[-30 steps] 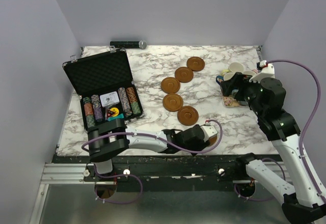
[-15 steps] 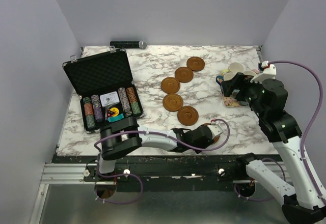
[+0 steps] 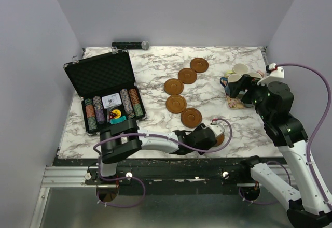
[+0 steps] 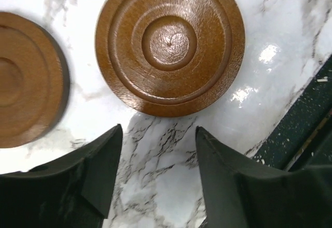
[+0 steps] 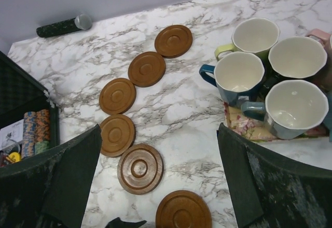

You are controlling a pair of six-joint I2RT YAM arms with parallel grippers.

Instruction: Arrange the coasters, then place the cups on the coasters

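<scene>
Left wrist view: the left gripper [image 4: 158, 132] stands with fingers parted and empty over the marble table [image 4: 155, 186] near its front edge, one coaster [image 4: 170, 46] lying flat just beyond the fingertips [image 4: 104, 155]. The other coasters [image 5: 147, 68] run in a curved row toward the far side. The right gripper [image 5: 158, 129] hangs spread wide, grasping nothing, near the cups [image 5: 238, 75] clustered on the floral tray [image 5: 244, 127] at right.
</scene>
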